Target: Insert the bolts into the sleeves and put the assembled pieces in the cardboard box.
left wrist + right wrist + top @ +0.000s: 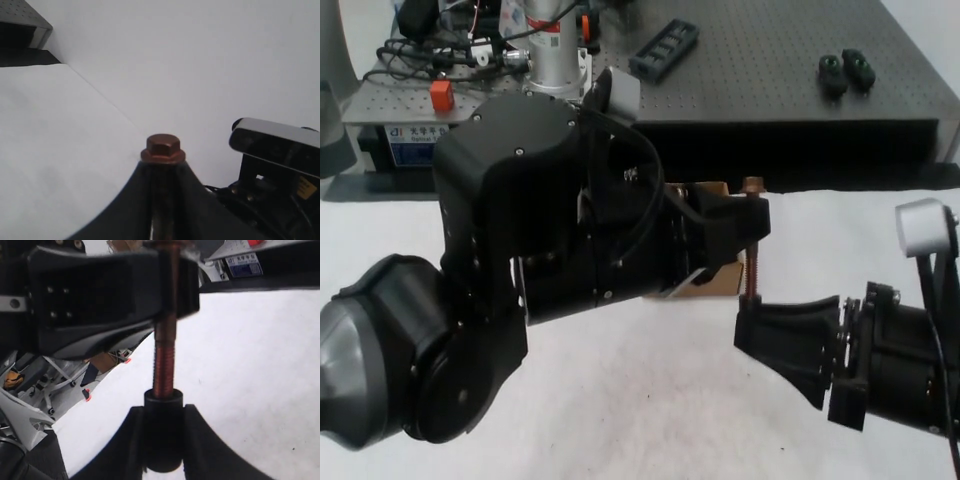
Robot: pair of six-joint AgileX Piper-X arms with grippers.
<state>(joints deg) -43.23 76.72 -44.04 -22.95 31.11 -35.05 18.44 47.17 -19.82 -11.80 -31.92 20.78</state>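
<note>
high view: left pincer [750, 225] clamped on bolt [752, 268], directly above sleeve [163, 430]; right pincer [752, 325] clamped on sleeve, bolt tip at sleeve mouth.

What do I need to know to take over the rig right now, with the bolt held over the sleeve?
Grippers: the left tool is shut on the bolt just under its head, holding it upright. The right tool is shut on the sleeve directly below.
Things: the bolt's threaded end is at the sleeve's mouth. Most of the thread is exposed, and its depth inside cannot be told. The cardboard box sits behind the left arm, mostly hidden.
Done: both parts are gripped and lined up.
Left: seat the bolt fully, then put the piece in the box.
</note>
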